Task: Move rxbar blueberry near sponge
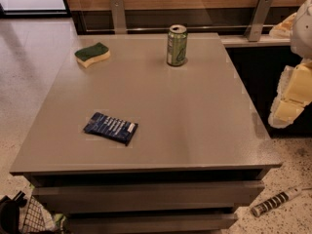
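Note:
The rxbar blueberry (111,127), a flat dark navy wrapper with pale print, lies on the grey table (195,111) toward the front left. The sponge (92,54), dark green on top with a pale yellow body, sits at the table's back left corner, well apart from the bar. My gripper (286,108) hangs at the far right edge of the view, beyond the table's right side and far from both things. It holds nothing that I can see.
A green drink can (177,45) stands upright at the back middle of the table. A wooden wall with metal brackets (118,14) runs behind. A striped cylindrical tool (275,201) lies on the floor at the front right, and a wire basket (31,218) at the front left.

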